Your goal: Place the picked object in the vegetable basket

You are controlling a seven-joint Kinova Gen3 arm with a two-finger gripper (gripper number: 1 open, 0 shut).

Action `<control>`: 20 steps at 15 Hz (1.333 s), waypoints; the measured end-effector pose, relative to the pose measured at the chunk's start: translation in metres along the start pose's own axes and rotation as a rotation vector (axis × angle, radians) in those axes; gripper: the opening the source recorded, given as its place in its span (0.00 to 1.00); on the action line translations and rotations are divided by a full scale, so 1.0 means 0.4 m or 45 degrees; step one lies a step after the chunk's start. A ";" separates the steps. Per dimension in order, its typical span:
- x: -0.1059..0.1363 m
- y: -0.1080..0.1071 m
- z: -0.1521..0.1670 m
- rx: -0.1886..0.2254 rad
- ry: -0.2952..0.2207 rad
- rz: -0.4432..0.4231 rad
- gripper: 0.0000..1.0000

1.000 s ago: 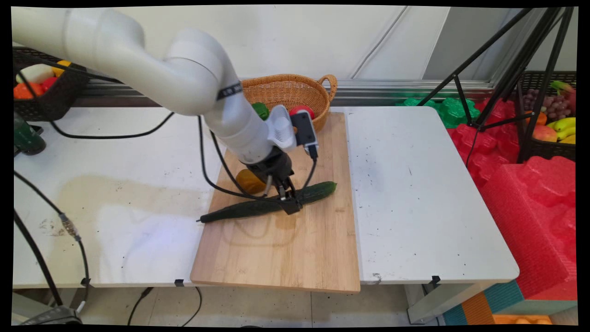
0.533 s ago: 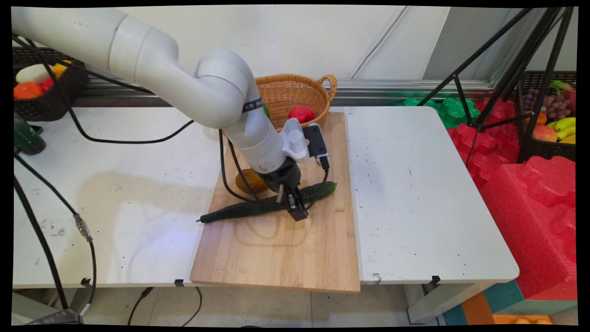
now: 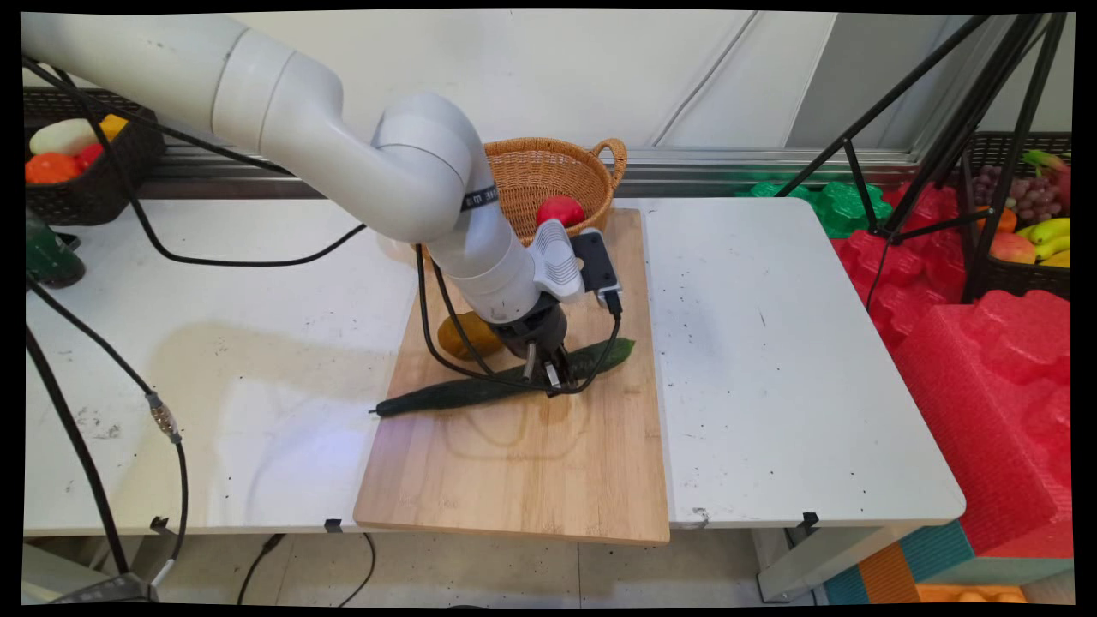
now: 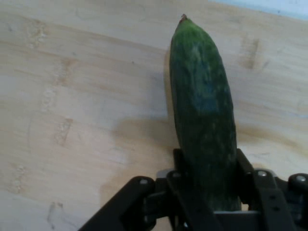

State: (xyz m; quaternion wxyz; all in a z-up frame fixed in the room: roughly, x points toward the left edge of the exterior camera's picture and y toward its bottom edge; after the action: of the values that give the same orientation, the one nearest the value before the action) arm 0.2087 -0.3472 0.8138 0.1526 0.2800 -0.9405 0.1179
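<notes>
- Since earlier, cucumber (image 3: 506, 386) had pivoted slightly; gripper (image 3: 548, 381) shifted right.
- Fingers (image 4: 180, 166) clamped on cucumber, right of its middle, on the board (image 3: 531, 471).
- Advice: lift slowly; long end may sag.

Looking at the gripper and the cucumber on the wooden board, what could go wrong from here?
The gripper is shut on the long cucumber right of its middle, so the longer stem end could sag or swing if lifted. That end juts past the cutting board edge and might drag. A brownish fruit lies close behind.
</notes>
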 end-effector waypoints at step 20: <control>0.192 -0.213 -0.381 0.399 0.367 -0.311 0.00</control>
State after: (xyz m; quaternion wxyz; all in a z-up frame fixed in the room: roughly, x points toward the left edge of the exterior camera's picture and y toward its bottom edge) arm 0.2292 -0.4076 0.9937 0.2530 0.3921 -0.8383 0.2818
